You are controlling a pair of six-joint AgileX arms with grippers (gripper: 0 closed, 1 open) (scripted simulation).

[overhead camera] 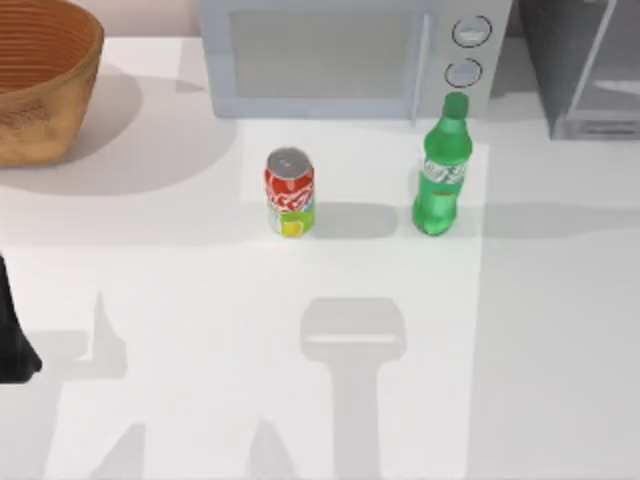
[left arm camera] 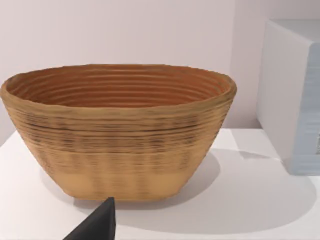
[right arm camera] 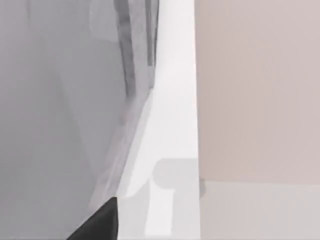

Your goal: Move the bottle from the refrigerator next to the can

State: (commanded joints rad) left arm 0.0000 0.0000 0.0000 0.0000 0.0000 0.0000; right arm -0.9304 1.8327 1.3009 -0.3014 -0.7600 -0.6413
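The green bottle [overhead camera: 443,170] stands upright on the white table, in front of the microwave's knobs. The red can [overhead camera: 290,192] stands upright to its left, about a can's height away. The grey refrigerator [overhead camera: 585,65] sits at the table's back right corner, partly cut off. A dark part of my left arm [overhead camera: 12,335] shows at the table's left edge, far from both objects. A dark tip of my left gripper [left arm camera: 97,225] faces the basket. A dark tip of my right gripper [right arm camera: 100,222] sits close beside the refrigerator's grey side [right arm camera: 50,125].
A light-grey microwave [overhead camera: 340,55] with two round knobs stands at the back middle. A woven basket [overhead camera: 40,80] [left arm camera: 117,130] occupies the back left corner. The arms' shadows fall on the table's front area.
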